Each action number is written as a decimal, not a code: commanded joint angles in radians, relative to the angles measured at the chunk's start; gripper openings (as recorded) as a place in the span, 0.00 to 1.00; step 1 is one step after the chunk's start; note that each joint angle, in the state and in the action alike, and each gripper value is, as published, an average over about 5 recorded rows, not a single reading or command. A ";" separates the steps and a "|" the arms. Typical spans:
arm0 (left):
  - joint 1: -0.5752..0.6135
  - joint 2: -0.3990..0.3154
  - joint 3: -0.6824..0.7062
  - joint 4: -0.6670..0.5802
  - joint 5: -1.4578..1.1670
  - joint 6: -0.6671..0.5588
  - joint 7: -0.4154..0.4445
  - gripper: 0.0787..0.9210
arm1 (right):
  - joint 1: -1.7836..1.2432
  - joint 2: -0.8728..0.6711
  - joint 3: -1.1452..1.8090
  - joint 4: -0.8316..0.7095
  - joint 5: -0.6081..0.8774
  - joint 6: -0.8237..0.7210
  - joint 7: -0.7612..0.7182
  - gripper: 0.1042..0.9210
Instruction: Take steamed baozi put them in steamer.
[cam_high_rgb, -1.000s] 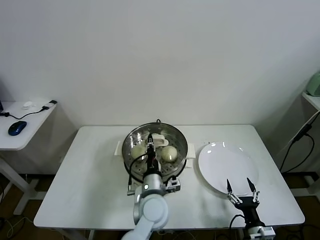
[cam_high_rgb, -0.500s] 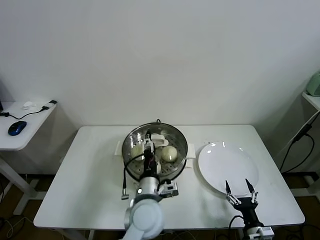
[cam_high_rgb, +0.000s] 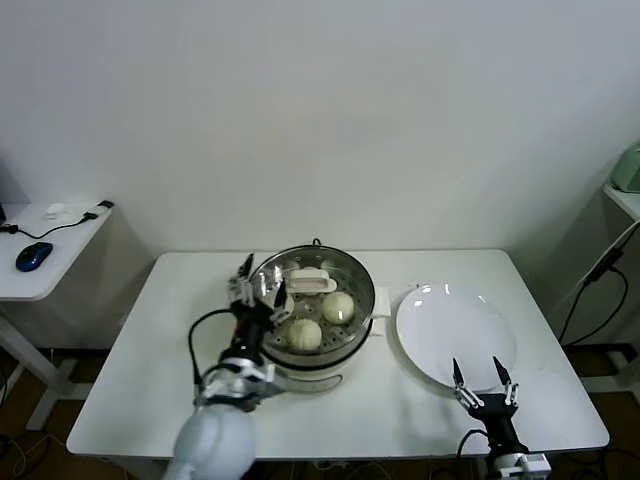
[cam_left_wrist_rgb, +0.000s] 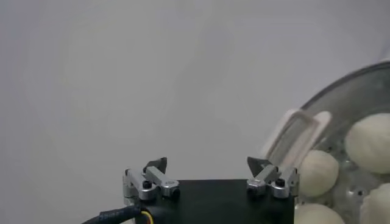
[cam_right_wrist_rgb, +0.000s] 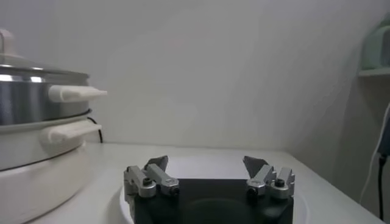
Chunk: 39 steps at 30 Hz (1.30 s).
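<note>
The steamer (cam_high_rgb: 345, 345) stands mid-table, a shiny steel pot on a cream base. A glass lid with a cream handle (cam_high_rgb: 312, 283) appears to lie on it. Pale baozi (cam_high_rgb: 338, 307) (cam_high_rgb: 305, 335) sit inside the steamer; the left wrist view shows several baozi (cam_left_wrist_rgb: 318, 172) beside a cream handle (cam_left_wrist_rgb: 295, 134). My left gripper (cam_high_rgb: 258, 282) (cam_left_wrist_rgb: 207, 163) is open and empty at the steamer's left rim, hiding that part of the pot. My right gripper (cam_high_rgb: 478, 375) (cam_right_wrist_rgb: 207, 161) is open and empty, low over the front edge of the white plate (cam_high_rgb: 455, 330). The steamer also shows in the right wrist view (cam_right_wrist_rgb: 36, 103).
The white table (cam_high_rgb: 170, 380) ends close in front of both arms. A side desk with a blue mouse (cam_high_rgb: 33, 255) and cables stands far left. A shelf with a green object (cam_high_rgb: 628, 165) and a hanging cable (cam_high_rgb: 600, 270) are at the far right.
My left gripper has moved from above the steamer's middle to its left rim. A baozi at the front of the steamer now shows. The right gripper has stayed put.
</note>
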 joint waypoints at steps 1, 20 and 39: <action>0.050 0.019 -0.184 -0.060 -0.481 -0.183 -0.137 0.88 | 0.000 0.002 -0.002 0.011 0.021 0.021 0.008 0.88; 0.223 0.107 -0.424 0.359 -1.164 -0.521 -0.041 0.88 | 0.012 -0.002 -0.001 -0.007 0.046 0.021 0.010 0.88; 0.226 0.092 -0.330 0.454 -1.089 -0.607 -0.012 0.88 | 0.008 -0.009 -0.001 -0.002 0.062 0.012 0.011 0.88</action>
